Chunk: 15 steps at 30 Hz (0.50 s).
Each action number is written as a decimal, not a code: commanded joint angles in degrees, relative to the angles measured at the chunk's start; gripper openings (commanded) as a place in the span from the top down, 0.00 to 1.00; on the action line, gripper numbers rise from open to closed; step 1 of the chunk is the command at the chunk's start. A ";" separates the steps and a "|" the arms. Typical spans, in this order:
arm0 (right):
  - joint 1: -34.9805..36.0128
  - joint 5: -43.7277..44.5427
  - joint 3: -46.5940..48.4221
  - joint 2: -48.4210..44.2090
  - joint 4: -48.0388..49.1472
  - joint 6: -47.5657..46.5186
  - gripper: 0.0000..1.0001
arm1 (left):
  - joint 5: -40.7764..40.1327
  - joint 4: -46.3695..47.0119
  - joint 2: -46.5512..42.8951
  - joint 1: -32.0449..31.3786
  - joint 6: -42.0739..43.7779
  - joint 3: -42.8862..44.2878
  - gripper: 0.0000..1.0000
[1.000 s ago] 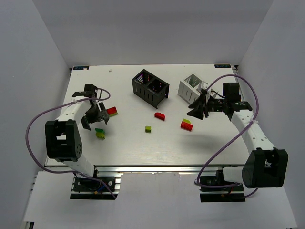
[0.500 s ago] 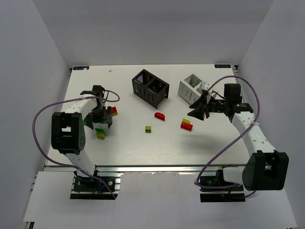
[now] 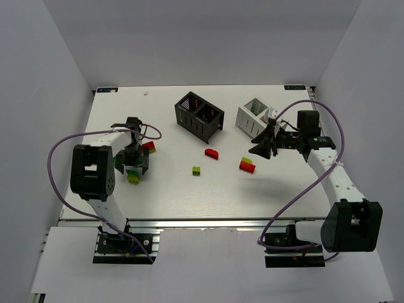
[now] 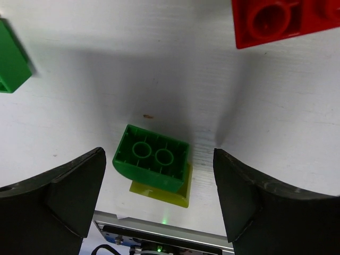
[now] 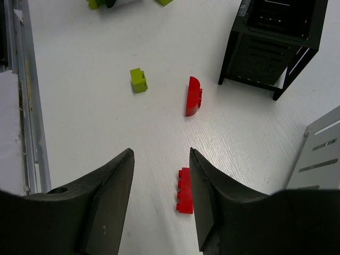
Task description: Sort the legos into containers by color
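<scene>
Left gripper (image 3: 134, 161) brought down over green-on-yellow stack (image 4: 153, 164).
Jaws held apart, straddling it on the table (image 3: 177, 189), well left of the black bin (image 3: 199, 116); nothing clamped, pickup judged next. Right gripper (image 5: 160, 154) parted, empty.

The left gripper (image 4: 158, 156) is spread wide above the white table (image 4: 175, 79). Its dark fingers (image 4: 69, 194) flank a green brick (image 4: 151, 162) with a gap on each side. That brick sits on a yellow piece (image 4: 172, 195), perhaps another brick. A red brick (image 4: 281, 18) is cut off at the top right, and a second green brick (image 4: 10, 64) at the left edge.
</scene>
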 commanded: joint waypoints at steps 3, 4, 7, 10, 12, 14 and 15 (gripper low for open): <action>-0.45 -0.02 0.86 -1.54 1.01 0.16 0.48 | -0.79 1.98 -0.81 -0.54 0.31 -1.61 0.10; -0.54 -0.02 0.86 -1.54 1.01 0.16 0.48 | -0.88 2.06 -0.81 -0.63 0.31 -1.88 0.11; -0.54 -0.11 0.94 -1.37 1.09 0.25 0.48 | -0.80 2.24 -0.81 -0.63 0.31 -2.49 0.15; -0.63 -0.11 1.12 -1.19 1.09 0.42 0.48 | -0.97 2.50 -1.34 -0.63 -0.04 -2.76 0.16; -0.63 -0.11 1.21 -1.10 1.09 0.34 0.48 | -0.97 2.33 -1.51 -0.63 -0.30 -2.67 0.16; -0.63 -0.02 1.21 -1.10 1.09 0.42 0.48 | -0.88 2.24 -1.60 -0.72 -0.48 -2.58 0.18; -0.63 -0.11 1.29 -1.19 1.09 0.34 0.48 | -0.88 2.24 -1.60 -0.72 -0.48 -2.58 0.19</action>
